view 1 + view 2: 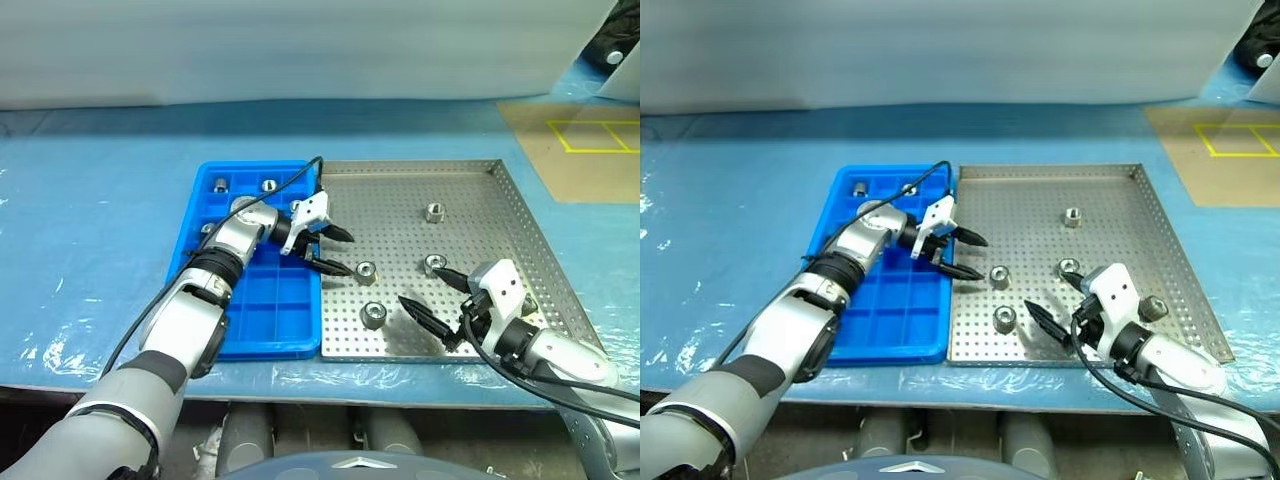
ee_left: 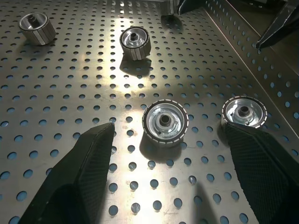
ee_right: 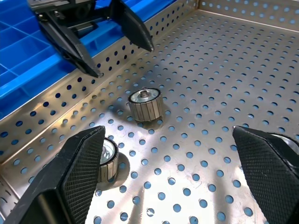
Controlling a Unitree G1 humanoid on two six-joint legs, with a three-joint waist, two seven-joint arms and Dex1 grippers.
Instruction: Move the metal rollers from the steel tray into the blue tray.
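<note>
The steel tray [image 1: 520, 215] holds several metal rollers: one at the far middle [image 1: 434, 211], two mid-tray [image 1: 366, 271] [image 1: 434, 264], one near the front [image 1: 373, 314]. The blue tray [image 1: 270, 320] lies against its left side with rollers [image 1: 221, 184] [image 1: 269, 185] in its far compartments. My left gripper [image 1: 346, 254] is open over the steel tray's left edge, pointing right. In the left wrist view a roller [image 2: 165, 123] lies on the tray floor just ahead of its fingers [image 2: 88, 177]. My right gripper [image 1: 420, 284] is open and empty above the tray's front right, pointing left.
Both trays sit on a pale blue table sheet [image 1: 100, 220]. A brown board with yellow lines [image 1: 580, 150] lies at the far right. A black cable [image 1: 290, 190] runs along my left arm over the blue tray. The two grippers face each other a short way apart.
</note>
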